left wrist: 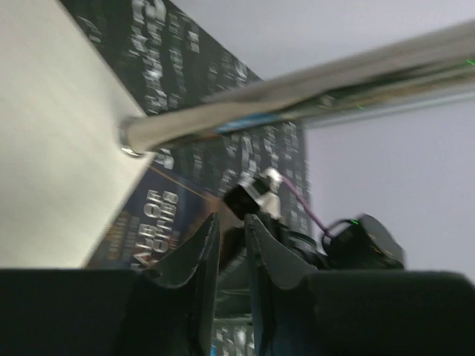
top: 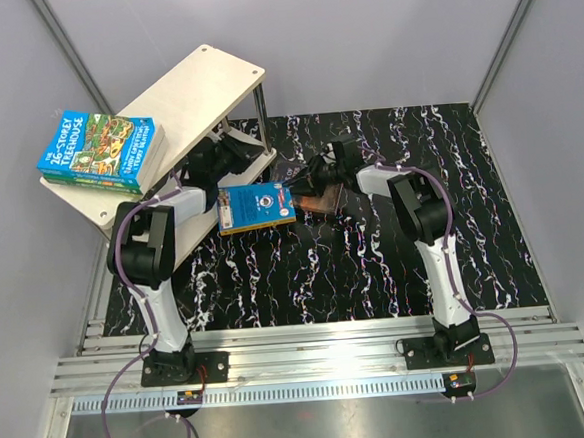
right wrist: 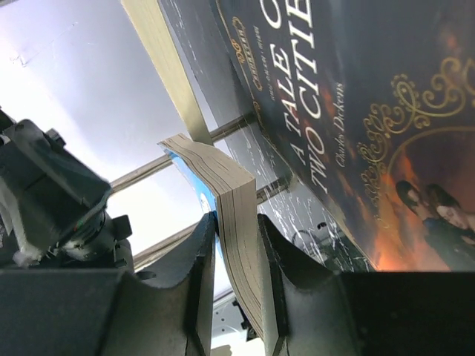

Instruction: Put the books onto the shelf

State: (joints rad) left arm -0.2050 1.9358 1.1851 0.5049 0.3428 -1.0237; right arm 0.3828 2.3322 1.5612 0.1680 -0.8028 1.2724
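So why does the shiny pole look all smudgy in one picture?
Left wrist view: the metal rod is smeared by blur. Right wrist view: the dark book cover is sharp, the wall glaringly bright. Top view: crisp, evenly lit.

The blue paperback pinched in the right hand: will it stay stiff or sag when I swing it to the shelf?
Likely to sag: the right hand grips the blue paperback by one edge, and its pages curve in the right wrist view. It looks thick, so probably not light. Most of it sticks out beyond the grip, so it may pivot.
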